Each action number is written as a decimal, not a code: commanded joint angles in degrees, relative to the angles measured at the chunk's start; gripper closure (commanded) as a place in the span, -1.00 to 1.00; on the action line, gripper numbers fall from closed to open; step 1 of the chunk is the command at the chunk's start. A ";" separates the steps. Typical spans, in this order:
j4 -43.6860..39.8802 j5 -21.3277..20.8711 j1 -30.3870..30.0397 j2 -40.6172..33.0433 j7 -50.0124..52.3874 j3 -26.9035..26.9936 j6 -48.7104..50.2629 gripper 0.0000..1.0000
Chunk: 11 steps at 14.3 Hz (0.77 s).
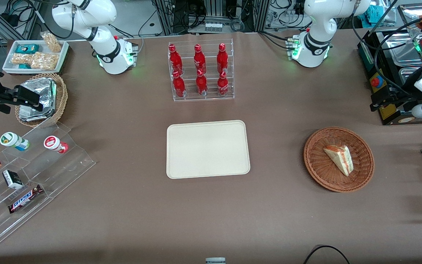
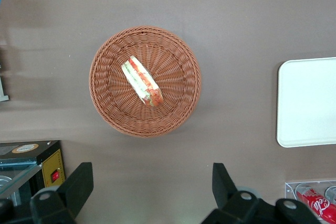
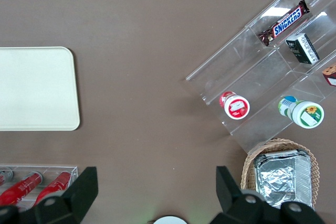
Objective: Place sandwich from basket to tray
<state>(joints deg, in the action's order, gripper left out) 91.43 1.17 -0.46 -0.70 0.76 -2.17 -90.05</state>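
We are holding our black two-finger gripper [image 2: 152, 195] high above the table with its fingers spread wide and nothing between them, and in the wrist view they are framing bare brown tablecloth just beside the shallow round basket of reddish-brown woven wicker [image 2: 107, 74], not yet over it. That height is giving us a full look at the load before we commit to a descent. The small triangular sandwich of pale bread with red-orange and green filling [image 2: 142, 81] is lying on its side in the middle of the basket [image 1: 315, 163], its wedge [image 1: 339, 158] clear of the woven wall, so we are judging that open fingers can straddle it without catching the rim. The large flat cream-beige rectangular tray [image 1: 174, 170] is sitting well apart from the basket, toward the parked arm's end of the table, and nothing is lying on it. The clear rack of red bottles [image 1: 200, 71] is standing farther from the front camera than the basket, clear, we judge, of a straight carry to the tray.
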 commanded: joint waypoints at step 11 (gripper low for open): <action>0.76 -0.21 -0.42 0.09 -0.68 -0.47 0.93 -1.00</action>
<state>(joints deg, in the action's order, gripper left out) 91.55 1.17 -0.45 -0.49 0.62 -2.22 -89.89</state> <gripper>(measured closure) 0.000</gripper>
